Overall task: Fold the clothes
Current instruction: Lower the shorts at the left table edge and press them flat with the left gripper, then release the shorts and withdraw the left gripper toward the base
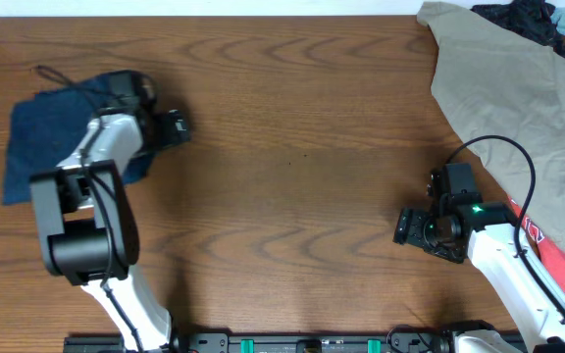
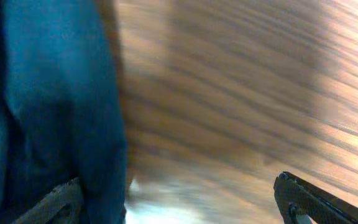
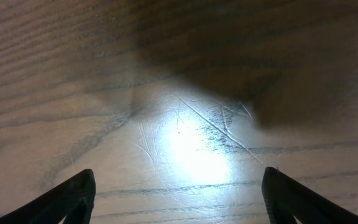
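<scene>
The dark navy shorts (image 1: 42, 132) lie bunched into a compact shape at the left of the wooden table, partly under my left arm. In the left wrist view the navy cloth (image 2: 48, 93) fills the left side and its edge hangs by one finger. My left gripper (image 1: 173, 127) sits at the shorts' right edge, mostly over bare wood; its fingers (image 2: 179, 193) are wide apart and the cloth's edge is between them, by the left finger. My right gripper (image 1: 408, 227) is open and empty low over bare wood (image 3: 179, 186) at the right.
A large khaki-beige garment (image 1: 518, 88) covers the right rear of the table. A red-orange cloth (image 1: 557, 260) lies by my right arm. A dark clothes pile (image 1: 528, 20) sits at the back right corner.
</scene>
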Robot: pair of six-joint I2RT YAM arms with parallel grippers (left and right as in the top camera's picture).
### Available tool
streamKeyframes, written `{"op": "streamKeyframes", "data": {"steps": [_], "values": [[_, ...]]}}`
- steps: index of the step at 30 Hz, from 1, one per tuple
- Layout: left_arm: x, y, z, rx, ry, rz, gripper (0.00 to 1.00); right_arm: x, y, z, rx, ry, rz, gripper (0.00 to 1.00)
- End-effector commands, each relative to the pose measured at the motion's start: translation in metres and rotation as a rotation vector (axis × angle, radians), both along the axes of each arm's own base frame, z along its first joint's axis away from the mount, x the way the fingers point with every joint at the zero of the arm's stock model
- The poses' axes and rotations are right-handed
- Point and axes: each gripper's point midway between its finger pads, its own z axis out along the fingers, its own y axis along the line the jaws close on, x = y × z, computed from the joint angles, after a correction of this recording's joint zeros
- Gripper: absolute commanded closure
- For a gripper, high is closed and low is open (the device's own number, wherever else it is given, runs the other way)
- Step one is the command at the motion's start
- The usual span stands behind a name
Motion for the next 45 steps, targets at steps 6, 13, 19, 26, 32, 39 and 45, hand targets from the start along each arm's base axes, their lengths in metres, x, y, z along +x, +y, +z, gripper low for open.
{"op": "streamKeyframes", "data": {"steps": [6,13,19,26,32,39,45], "values": [[-0.016,-0.038,-0.024,-0.007,0.084,-0.104,0.02,0.006,-0.001,0.007,0.002,-0.026,0.003,0.16],[-0.022,0.0,-0.025,0.075,0.112,-0.022,0.02,0.005,-0.001,0.007,0.0,-0.019,0.012,0.16],[-0.029,0.054,-0.025,0.068,0.112,0.107,0.02,0.004,-0.001,0.007,-0.002,-0.016,0.021,0.16],[-0.048,0.125,-0.024,0.04,0.105,0.342,0.02,0.004,-0.001,0.007,-0.002,-0.016,0.021,0.16],[-0.045,0.134,-0.019,-0.011,0.066,0.363,0.02,0.005,-0.001,0.007,-0.004,-0.022,0.029,0.16],[-0.03,0.118,0.0,0.004,0.017,0.283,0.02,0.005,-0.002,0.007,-0.008,-0.023,0.039,0.16],[-0.025,0.121,0.037,0.053,-0.052,0.285,0.02,0.005,-0.002,0.007,-0.008,-0.022,0.04,0.15]]}}
